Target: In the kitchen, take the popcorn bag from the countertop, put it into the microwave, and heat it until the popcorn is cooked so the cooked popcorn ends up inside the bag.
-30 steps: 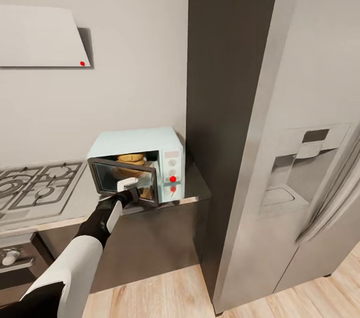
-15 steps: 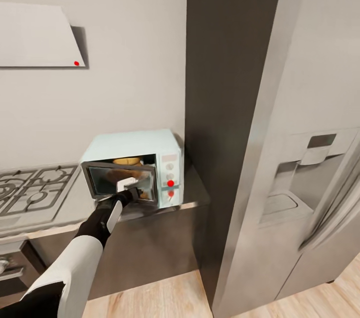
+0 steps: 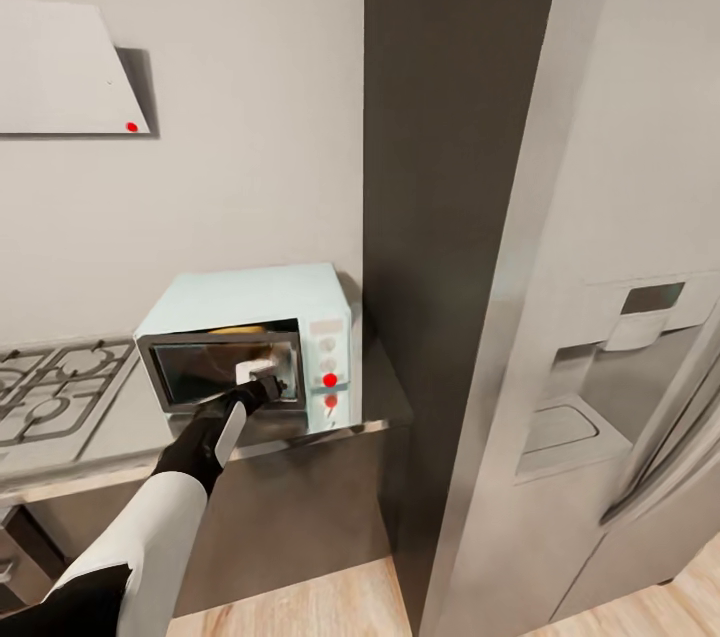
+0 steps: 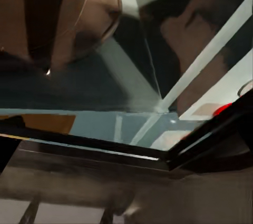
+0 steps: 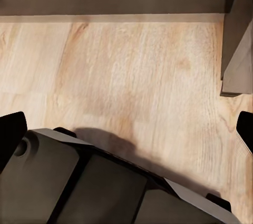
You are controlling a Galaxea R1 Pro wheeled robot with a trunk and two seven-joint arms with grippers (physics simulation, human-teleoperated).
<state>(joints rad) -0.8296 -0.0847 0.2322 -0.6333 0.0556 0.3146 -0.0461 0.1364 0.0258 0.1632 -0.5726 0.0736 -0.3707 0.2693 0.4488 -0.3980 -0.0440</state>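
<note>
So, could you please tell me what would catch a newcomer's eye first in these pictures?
The pale blue microwave on the steel countertop, with the left gripper against its nearly shut glass door. A red light glows on its side panel. To the right, a tall steel refrigerator towers above it.

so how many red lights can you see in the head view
3: one on the hood on the wall, one on the microwave side panel, and one just below it, seemingly its reflection in the countertop.
</note>
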